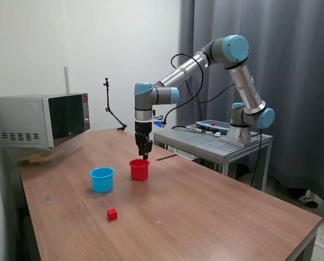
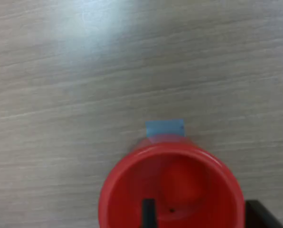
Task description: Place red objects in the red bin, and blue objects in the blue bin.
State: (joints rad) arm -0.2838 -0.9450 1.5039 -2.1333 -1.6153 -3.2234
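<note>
The gripper [image 1: 145, 154] hangs just above the red cup [image 1: 139, 169], which stands near the middle of the table [image 1: 216, 206], beside the blue cup [image 1: 102, 179]. In the wrist view, the red cup [image 2: 170, 190] lies right below the fingers [image 2: 148, 211], and a pale red shape inside it may be a cube, but it is too blurred to be sure. Whether the jaws are spread or pinching something cannot be told from these pictures. One red cube [image 1: 112, 214] lies apart, toward the table's near edge. If a cube is being dropped, the step goes well when the gripper is centred over the cup's mouth and low, so that the cube does not bounce out. A small blue tag [image 2: 165, 129] shows just beside the rim.
</note>
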